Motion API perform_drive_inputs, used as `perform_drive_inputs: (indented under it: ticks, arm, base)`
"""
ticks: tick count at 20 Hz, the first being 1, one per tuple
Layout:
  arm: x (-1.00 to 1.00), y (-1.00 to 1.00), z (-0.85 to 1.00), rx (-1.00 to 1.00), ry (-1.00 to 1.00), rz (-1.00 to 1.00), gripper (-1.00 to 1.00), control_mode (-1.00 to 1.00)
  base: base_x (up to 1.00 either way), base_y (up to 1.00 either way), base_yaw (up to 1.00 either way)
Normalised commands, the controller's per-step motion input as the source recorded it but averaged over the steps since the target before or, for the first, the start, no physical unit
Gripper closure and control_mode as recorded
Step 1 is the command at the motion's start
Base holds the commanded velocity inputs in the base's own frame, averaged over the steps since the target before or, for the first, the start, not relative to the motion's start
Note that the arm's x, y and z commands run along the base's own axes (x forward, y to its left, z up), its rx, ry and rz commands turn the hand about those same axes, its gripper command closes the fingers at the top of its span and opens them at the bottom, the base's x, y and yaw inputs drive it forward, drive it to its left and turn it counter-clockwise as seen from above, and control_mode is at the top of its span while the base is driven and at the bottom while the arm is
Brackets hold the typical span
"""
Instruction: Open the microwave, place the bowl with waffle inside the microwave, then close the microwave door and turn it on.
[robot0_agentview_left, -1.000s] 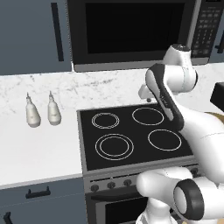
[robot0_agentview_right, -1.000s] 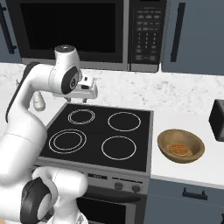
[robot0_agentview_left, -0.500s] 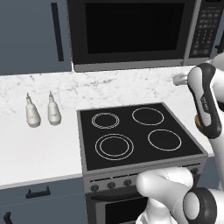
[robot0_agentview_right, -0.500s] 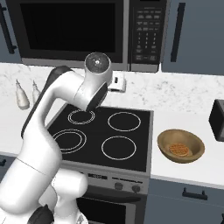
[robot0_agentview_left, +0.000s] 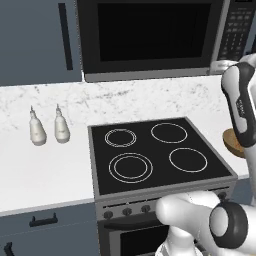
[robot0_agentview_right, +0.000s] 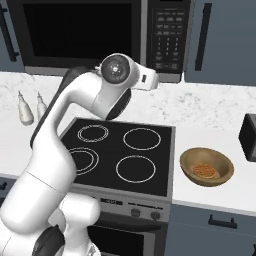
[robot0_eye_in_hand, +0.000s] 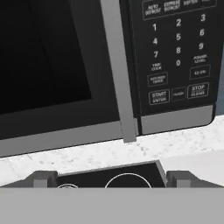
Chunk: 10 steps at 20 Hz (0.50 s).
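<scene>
A: What's changed in the last second?

B: The arm has swung across from above the stove toward the right end of the microwave. The gripper now faces the steel edge of the microwave door, right where it meets the keypad panel.

A: And the jaws?

B: They have opened wide over that second and hold nothing; the two fingertips stand far apart at the bottom of the hand view.

A: So what does that mean for the job?

B: I'd judge it's lining up to pull the door open, the first step. The door is still shut, flush with the front.

A: Where's the bowl with waffle?

B: On the bench just right of the stove, untouched, waffle lying flat inside it. Two small bottles stand on the bench to the stove's left, well clear.
</scene>
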Motion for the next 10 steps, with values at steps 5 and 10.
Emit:
perform_drive_inputs:
  ticks: [5, 10]
  arm:
    - [0.33, -0.15, 0.47, 0.00, 0.04, -0.07, -1.00, -1.00]
    - [0.30, -0.05, 0.28, 0.00, 0.00, -0.03, -1.00, -1.00]
  base:
    - [0.00, 0.00, 0.00]
    - [0.00, 0.00, 0.00]
